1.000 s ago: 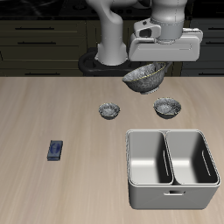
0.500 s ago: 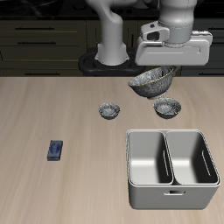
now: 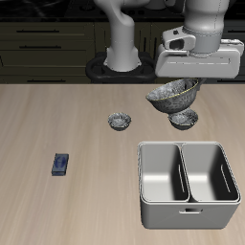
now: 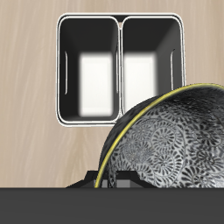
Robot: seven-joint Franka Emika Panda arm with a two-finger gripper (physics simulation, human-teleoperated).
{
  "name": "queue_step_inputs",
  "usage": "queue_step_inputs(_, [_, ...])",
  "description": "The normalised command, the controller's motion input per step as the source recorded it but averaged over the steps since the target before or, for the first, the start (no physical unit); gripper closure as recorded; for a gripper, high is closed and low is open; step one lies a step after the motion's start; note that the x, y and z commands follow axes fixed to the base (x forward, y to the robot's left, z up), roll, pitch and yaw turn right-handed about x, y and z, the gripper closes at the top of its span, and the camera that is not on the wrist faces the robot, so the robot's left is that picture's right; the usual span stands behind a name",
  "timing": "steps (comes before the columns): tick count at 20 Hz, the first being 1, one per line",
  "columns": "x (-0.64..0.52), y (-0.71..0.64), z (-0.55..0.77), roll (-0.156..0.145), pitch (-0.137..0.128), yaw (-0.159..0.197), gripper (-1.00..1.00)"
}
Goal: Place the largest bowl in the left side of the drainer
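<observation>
My gripper [image 3: 182,82] is shut on the rim of the largest bowl [image 3: 173,94], a grey-blue speckled bowl that hangs tilted in the air. It hovers above the mid-sized speckled bowl [image 3: 184,119], farther back than the drainer [image 3: 182,212]. The drainer is a grey metal tub with two basins, both empty, standing near the table's front edge. In the wrist view the largest bowl [image 4: 171,131] fills the foreground with its patterned inside showing, and the drainer [image 4: 120,70] lies beyond it. My fingertips are hidden by the hand and the bowl.
A tiny speckled bowl [image 3: 119,121] sits on the table beside the mid-sized one. A small blue object [image 3: 61,165] lies far from the drainer toward the front. The robot's base [image 3: 120,59] stands at the back.
The gripper has carried the largest bowl sideways and slightly down, from beside the base to above the mid-sized bowl, nearer the drainer. Nothing else moved.
</observation>
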Motion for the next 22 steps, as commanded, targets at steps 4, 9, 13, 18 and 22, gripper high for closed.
queue_step_inputs(4, [0.20,0.24,0.09,0.001,0.005,0.003,1.00])
queue_step_inputs(9, [0.18,0.20,0.09,-0.008,-0.002,0.004,1.00])
queue_step_inputs(13, [0.13,0.14,0.13,0.000,-0.008,0.001,1.00])
queue_step_inputs(18, [0.13,0.21,0.13,0.000,-0.009,0.007,1.00])
queue_step_inputs(22, [0.14,0.20,0.06,0.012,0.002,-0.002,1.00])
